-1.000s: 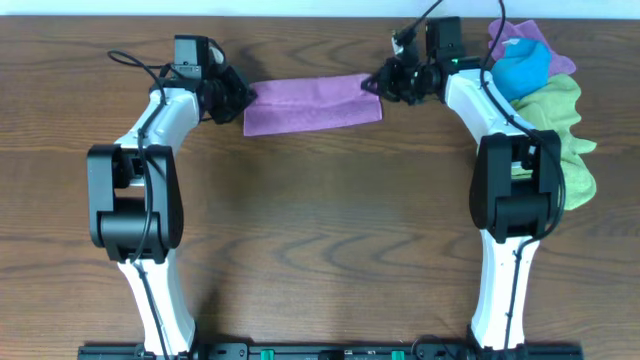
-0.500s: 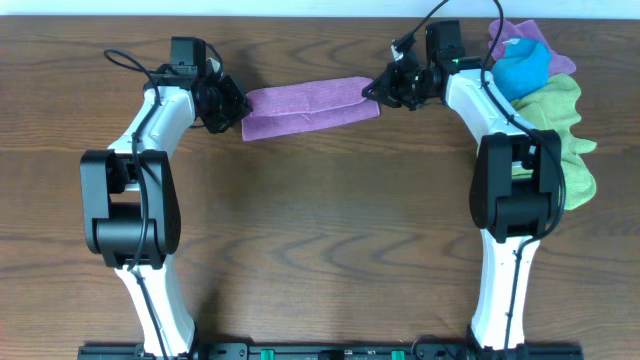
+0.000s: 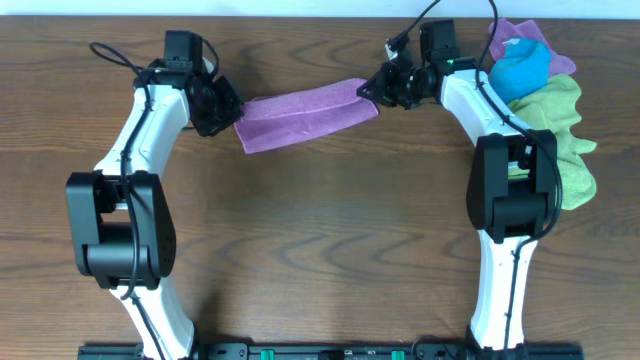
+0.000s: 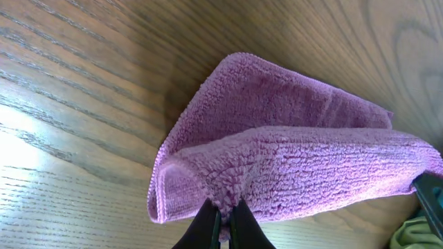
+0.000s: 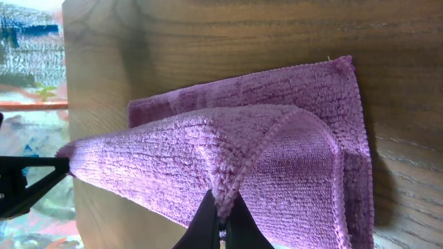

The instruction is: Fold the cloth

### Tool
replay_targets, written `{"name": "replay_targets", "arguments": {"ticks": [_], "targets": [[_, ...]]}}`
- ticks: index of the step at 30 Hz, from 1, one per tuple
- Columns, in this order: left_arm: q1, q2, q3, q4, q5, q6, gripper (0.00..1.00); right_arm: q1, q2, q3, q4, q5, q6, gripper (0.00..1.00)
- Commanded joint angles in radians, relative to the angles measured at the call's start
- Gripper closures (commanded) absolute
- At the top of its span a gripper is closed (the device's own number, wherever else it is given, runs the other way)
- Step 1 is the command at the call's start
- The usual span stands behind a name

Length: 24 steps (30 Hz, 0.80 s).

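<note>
Right at its tips the left claw is pinched together on a doubled edge of the cloth. The right claw is clamped the same way on the opposite end, so the lavender towel spans between them, its lower layer seeming to trail onto the worktop just beyond each claw. It looks light, soft and limp with a grippy pile, so I judge it will sag wherever unsupported; hems and corners, both layers together, are the places to hold.
</note>
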Motion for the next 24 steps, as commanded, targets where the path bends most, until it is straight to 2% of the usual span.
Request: {"name": "replay_targets", "arguments": {"ticks": [1, 5, 10, 18, 22, 24], "targets": [[-0.019, 0.032, 0.006, -0.002, -0.056, 0.014, 0.94, 0.008, 0.008, 0.01, -0.008, 0.026, -0.032, 0.99], [-0.031, 0.038, 0.006, 0.094, -0.109, 0.014, 0.94, 0.01, 0.008, 0.01, 0.037, 0.033, -0.026, 0.99], [-0.015, 0.039, 0.006, 0.278, -0.154, 0.014, 0.94, 0.015, 0.008, 0.01, 0.207, 0.034, 0.004, 0.99], [-0.016, 0.057, 0.005, 0.188, -0.157, 0.015, 0.94, 0.027, 0.008, 0.01, 0.151, 0.039, -0.011, 0.99], [-0.016, 0.105, 0.005, 0.261, -0.132, 0.014, 0.94, 0.027, 0.008, 0.01, 0.197, 0.066, 0.002, 0.99], [-0.016, 0.138, 0.005, 0.333, -0.066, 0.011, 0.94, 0.027, 0.008, 0.01, 0.214, 0.099, 0.018, 0.99]]}}
